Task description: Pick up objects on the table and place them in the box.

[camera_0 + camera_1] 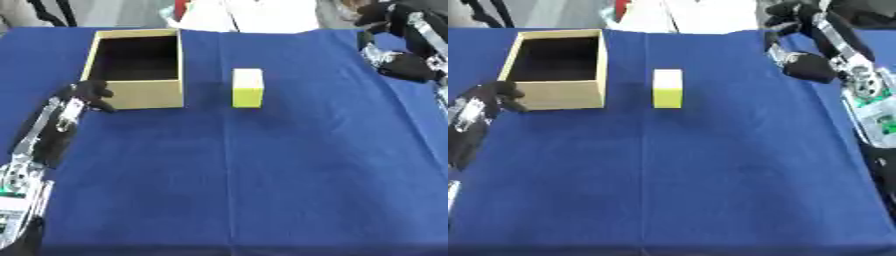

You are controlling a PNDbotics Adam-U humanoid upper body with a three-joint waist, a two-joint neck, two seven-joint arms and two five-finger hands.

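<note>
An open tan cardboard box (144,94) stands at the back left of the blue table, and its inside looks dark. To its right, a yellow block (248,87) rests on the cloth, apart from the box. My left hand (87,94) hovers at the box's front left corner with its fingers curled and nothing in them. My right hand (794,17) is raised at the far right, well beyond and right of the block. A black rounded part of that arm (807,67) hangs below it.
The blue cloth (262,175) covers the whole table down to the near edge. White material (254,17) lies past the far edge. My left forearm (39,140) runs along the left side.
</note>
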